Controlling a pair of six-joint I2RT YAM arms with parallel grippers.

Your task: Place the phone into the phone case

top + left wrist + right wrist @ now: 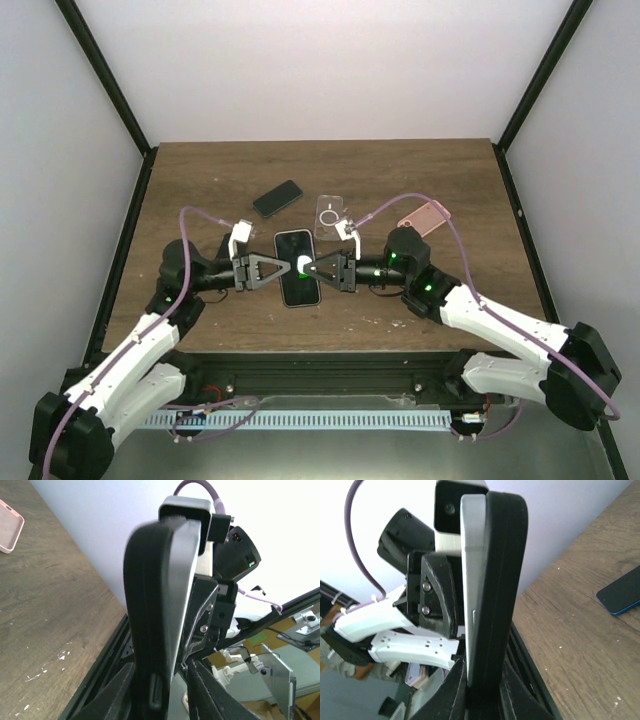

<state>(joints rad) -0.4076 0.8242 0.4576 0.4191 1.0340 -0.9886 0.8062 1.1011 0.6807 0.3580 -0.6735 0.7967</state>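
The phone [297, 268], dark screen up, sits in a black case and hangs above the table between both grippers. My right gripper [306, 268] clamps its right edge. In the right wrist view [482, 690] both fingers press on the silver phone edge [474, 580] and the black case [502, 580]. My left gripper [291, 267] straddles the left edge. In the left wrist view [160, 690] one finger lies against the black case [150, 605], and a thin gap shows between the other finger [215, 695] and the phone's face [182, 580].
On the wooden table [200, 170] behind lie a dark phone with a blue rim [277, 198] [621, 596], a clear case with a ring [329, 214] and a pink case [424, 216] [9, 526]. Black frame posts stand at the table's sides.
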